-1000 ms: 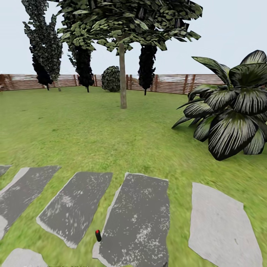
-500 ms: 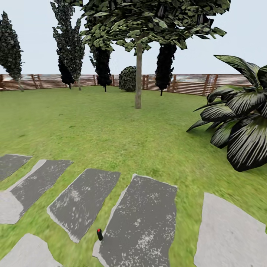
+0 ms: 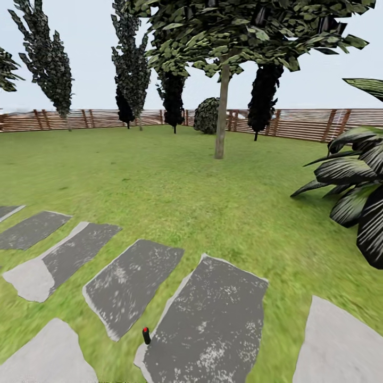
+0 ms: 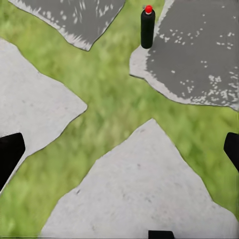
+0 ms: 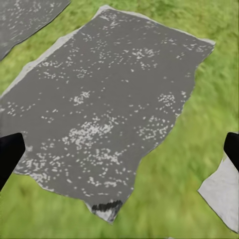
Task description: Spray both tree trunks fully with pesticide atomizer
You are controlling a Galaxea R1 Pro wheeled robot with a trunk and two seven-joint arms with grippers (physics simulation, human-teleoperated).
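Observation:
The pesticide atomizer (image 3: 146, 335), a small black bottle with a red cap, stands upright on the grass at the edge of a dark stepping stone, low in the head view. In the left wrist view the atomizer (image 4: 147, 27) stands some way ahead of my left gripper (image 4: 119, 152), which is open with nothing between its dark fingertips (image 4: 10, 154). My right gripper (image 5: 119, 149) is open too, hovering over a dark stone slab (image 5: 104, 104). A tree (image 3: 234, 32) with a pale straight trunk (image 3: 221, 114) stands far off on the lawn.
Grey and dark stepping stones (image 3: 133, 282) cross the grass near me. A large striped-leaf plant (image 3: 356, 186) spreads at the right. Slim dark trees (image 3: 173, 96), a round bush (image 3: 207, 115) and a brown slat fence (image 3: 308, 125) line the far edge of the lawn.
The whole head view has swung to the left, so the tree, fence and big plant sit further right in the picture. The atomizer stays at the same low spot.

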